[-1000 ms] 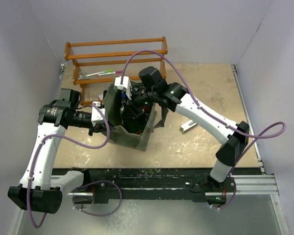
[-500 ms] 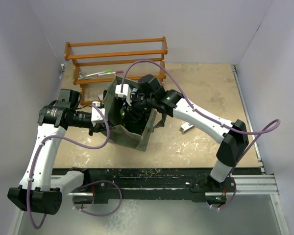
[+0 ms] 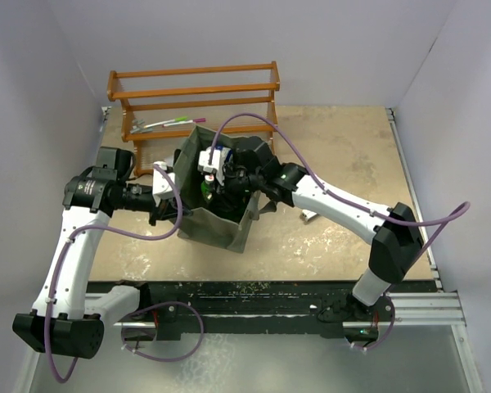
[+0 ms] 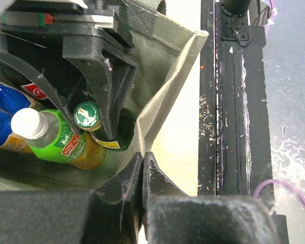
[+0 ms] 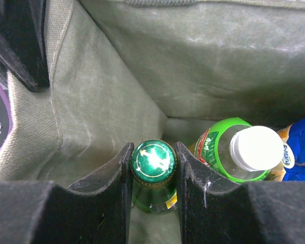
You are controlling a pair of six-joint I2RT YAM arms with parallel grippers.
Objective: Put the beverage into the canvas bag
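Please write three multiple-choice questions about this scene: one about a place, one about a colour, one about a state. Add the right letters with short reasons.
1. Where is the right claw?
A) inside the bag
B) beside the bag
C) high above the bag

2. Which colour is the cap of the bottle in the right claw?
A) white
B) green
C) red

3. What is the left claw doing?
A) hanging open
B) pinching the bag's rim
C) holding a bottle

Answers:
1 A: bag walls surround it.
2 B: a green cap sits between its fingers.
3 B: it is shut on the fabric edge.

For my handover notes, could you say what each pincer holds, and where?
Right pincer: green bottle, at its capped neck. Left pincer: canvas bag's rim.
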